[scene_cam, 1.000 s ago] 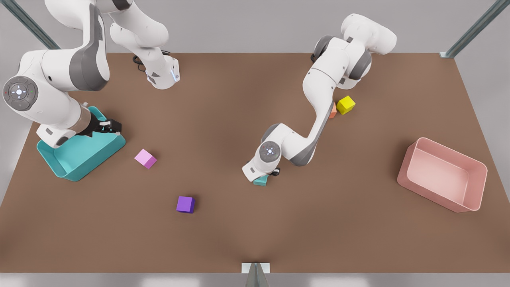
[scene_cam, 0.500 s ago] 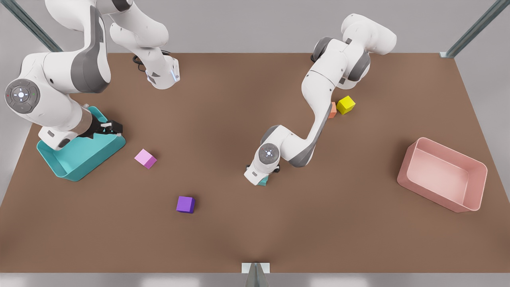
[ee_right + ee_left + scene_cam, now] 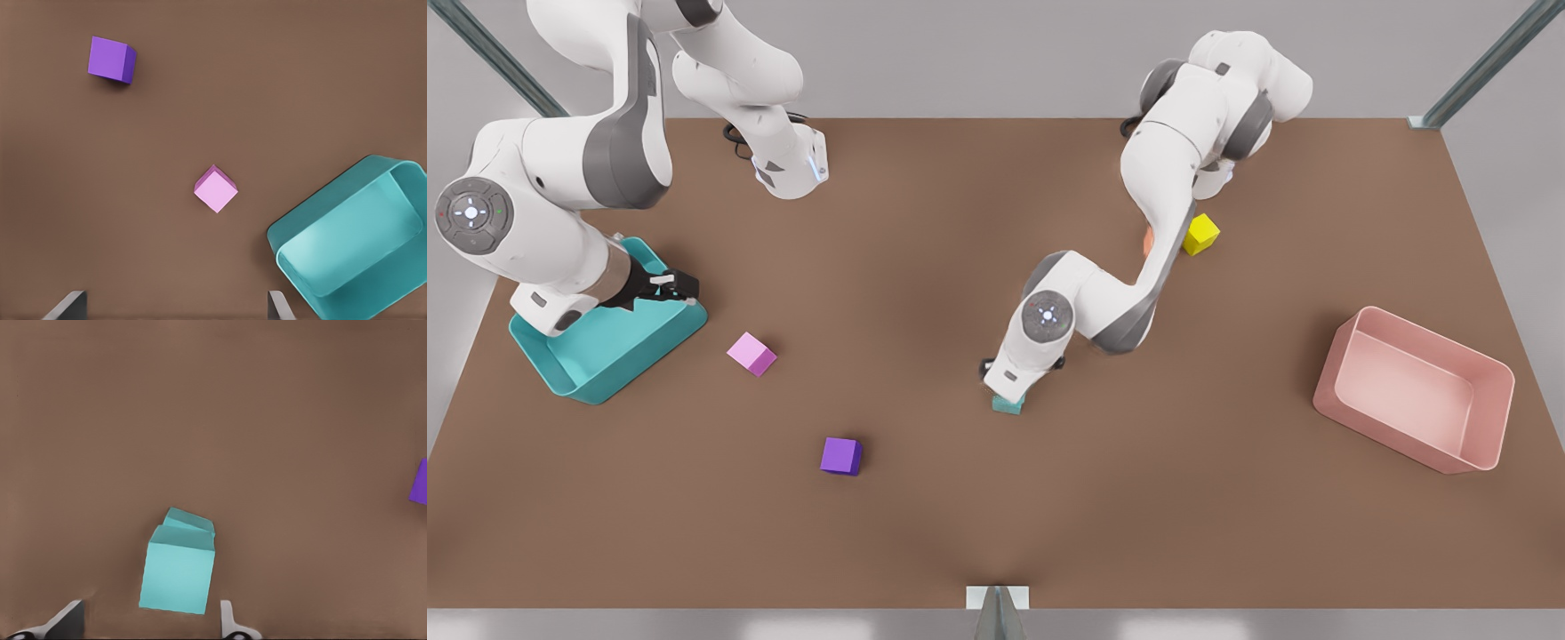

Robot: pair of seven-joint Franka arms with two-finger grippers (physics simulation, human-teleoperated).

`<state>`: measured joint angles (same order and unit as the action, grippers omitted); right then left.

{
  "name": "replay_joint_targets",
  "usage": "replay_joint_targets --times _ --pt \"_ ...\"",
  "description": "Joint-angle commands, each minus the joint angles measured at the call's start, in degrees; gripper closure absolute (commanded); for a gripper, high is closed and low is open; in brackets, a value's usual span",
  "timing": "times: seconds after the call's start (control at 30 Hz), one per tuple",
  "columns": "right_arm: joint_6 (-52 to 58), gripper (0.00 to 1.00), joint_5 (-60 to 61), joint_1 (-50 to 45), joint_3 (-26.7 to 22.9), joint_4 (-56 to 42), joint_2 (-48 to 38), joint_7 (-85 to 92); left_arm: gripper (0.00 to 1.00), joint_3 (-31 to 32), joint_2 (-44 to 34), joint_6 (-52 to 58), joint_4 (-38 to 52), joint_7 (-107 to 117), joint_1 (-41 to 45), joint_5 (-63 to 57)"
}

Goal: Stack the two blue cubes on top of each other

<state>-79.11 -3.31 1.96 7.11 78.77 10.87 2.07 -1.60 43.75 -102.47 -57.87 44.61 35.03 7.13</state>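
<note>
On the brown table [image 3: 925,267], near its middle, the two blue cubes [image 3: 1008,405] sit one on top of the other, the upper one twisted slightly off the lower so that a corner of the lower cube [image 3: 193,520] peeks out from under the upper cube [image 3: 177,577] in the left wrist view. The left gripper [image 3: 152,623] hangs directly above this stack with its fingers [image 3: 228,620] spread wider than the cube and apart from its sides, holding nothing; in the front view the wrist of that arm covers most of the stack, leaving a teal edge visible below it. From the stack, the purple cube [image 3: 841,455] lies at about eight o'clock in the front view, well apart, and the pink cube [image 3: 751,354] lies farther off at about nine o'clock. The yellow cube [image 3: 1199,234] rests at about one o'clock from the stack, just beside the left arm's forearm, with a sliver of an orange cube [image 3: 1148,240] showing at the arm's edge. The pink bin [image 3: 1414,388] stands at three o'clock, near the table's edge. The right gripper [image 3: 676,286] hovers over the rim of the teal bin [image 3: 609,351] at the front view's left; its fingers [image 3: 279,307] are wide apart and empty, and its wrist view looks down on the pink cube, the purple cube and the teal bin.
</note>
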Motion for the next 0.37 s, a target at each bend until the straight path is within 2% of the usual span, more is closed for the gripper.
replay_joint_targets --times 0.0,0.03,0.07,0.1,0.13,0.17,0.2,0.33 --pt "0.01 0.0 -0.03 0.06 0.01 -0.28 -0.06 0.3 0.0 -0.25 -9.19 21.95 0.13 -10.75 -6.55 -3.26" --pt "0.09 0.0 -0.03 0.06 0.01 -0.55 -0.24 0.3 0.0 -0.16 -13.33 28.44 -0.05 -25.39 -9.8 -8.78" --pt "0.09 0.0 -0.11 0.06 0.01 -1.16 -0.15 0.39 0.0 -0.86 -13.69 32.77 0.13 -35.2 -13.13 -12.23" --pt "0.09 0.0 -0.11 0.06 -0.07 -1.16 -0.06 0.56 0.0 -0.86 -13.95 35.66 0.13 -36.17 -14.64 -12.58" --pt "0.09 0.0 0.06 0.41 -0.25 -1.16 -0.06 0.56 0.0 2.28 -17.63 35.59 -1.18 -43.52 -20.59 -12.58" --pt "0.09 0.0 0.15 0.5 -0.25 -1.16 -0.06 0.56 0.0 10.12 -24.23 28.48 -11.72 -47.6 -28.7 -12.85" --pt "0.09 0.0 0.15 0.5 -0.25 -1.16 0.02 0.56 0.0 10.04 -28.44 24.52 -18.14 -47.51 -28.79 -12.67" --pt "0.09 0.0 0.15 0.5 -0.25 -1.16 0.55 0.56 0.0 9.6 -29.51 25.74 -19.47 -47.07 -28.53 -12.5"
